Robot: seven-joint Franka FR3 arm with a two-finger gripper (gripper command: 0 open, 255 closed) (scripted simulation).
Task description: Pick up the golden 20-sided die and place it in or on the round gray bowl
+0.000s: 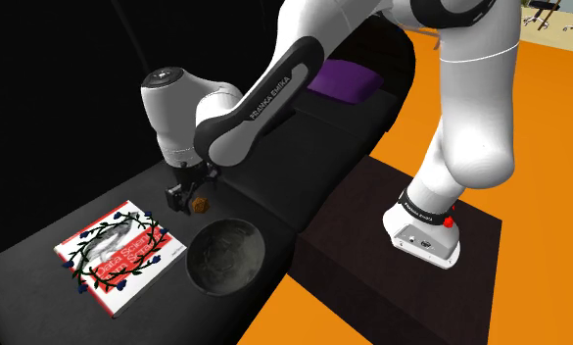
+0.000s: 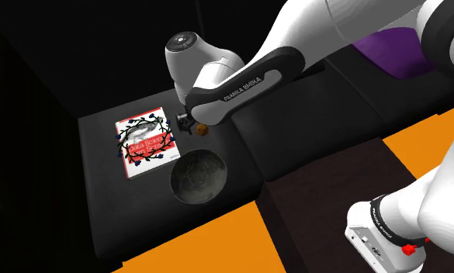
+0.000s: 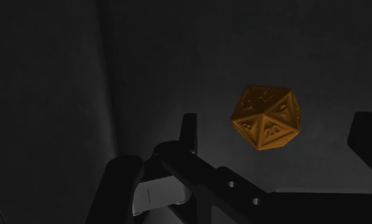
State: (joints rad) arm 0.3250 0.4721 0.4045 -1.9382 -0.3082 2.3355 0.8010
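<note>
Left of centre in shoulder view, hovers with gripper [image 1: 184,198] spread open, die [image 1: 202,205] between fingers, untouched; bowl [image 1: 198,259] lower right.

On the counter [image 1: 274,196], the book [image 1: 120,253] lies flat toward the shoulder view's left, and the round bowl [image 1: 225,260] sits just beside it on the right. The 20-sided die [image 1: 202,205] rests on the counter behind the bowl, near the book's far corner. The tool [image 1: 188,199] hangs over the die, one finger on either side and apart from it. A cushion [image 1: 345,78] lies at the counter's far end. The stand [image 1: 372,255] abuts the counter's right side.
</note>
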